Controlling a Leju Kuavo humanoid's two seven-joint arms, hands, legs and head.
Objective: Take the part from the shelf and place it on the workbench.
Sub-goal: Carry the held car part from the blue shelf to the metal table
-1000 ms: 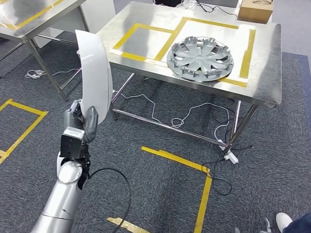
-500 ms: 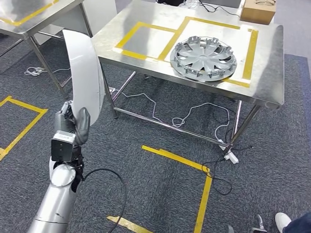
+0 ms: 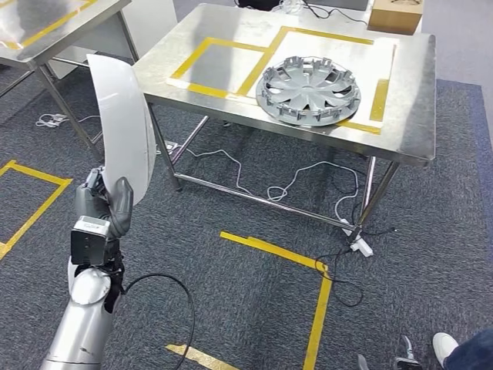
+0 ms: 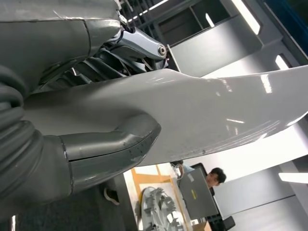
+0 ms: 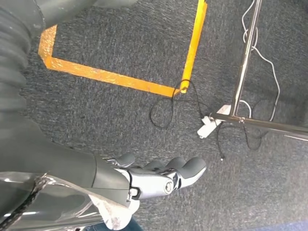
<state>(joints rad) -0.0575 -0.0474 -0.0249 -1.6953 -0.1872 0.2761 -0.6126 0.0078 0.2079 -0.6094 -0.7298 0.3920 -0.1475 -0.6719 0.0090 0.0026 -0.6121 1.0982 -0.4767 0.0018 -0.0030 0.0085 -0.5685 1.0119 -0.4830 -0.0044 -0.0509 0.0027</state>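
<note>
Gripping the white curved panel [image 3: 123, 123] upright at nine o'clock, the left hand [image 3: 105, 202] is well apart from the workbench [image 3: 407, 116]; the right hand [image 5: 160, 175] hangs empty, fingers extended.

Head camera looks down from high across carpet toward the workbench [image 3: 407, 116]. Left wrist camera sits tight behind its hand, facing upward. Right wrist camera faces the floor; it and the head camera share the yellow floor tape [image 3: 316, 324].
</note>
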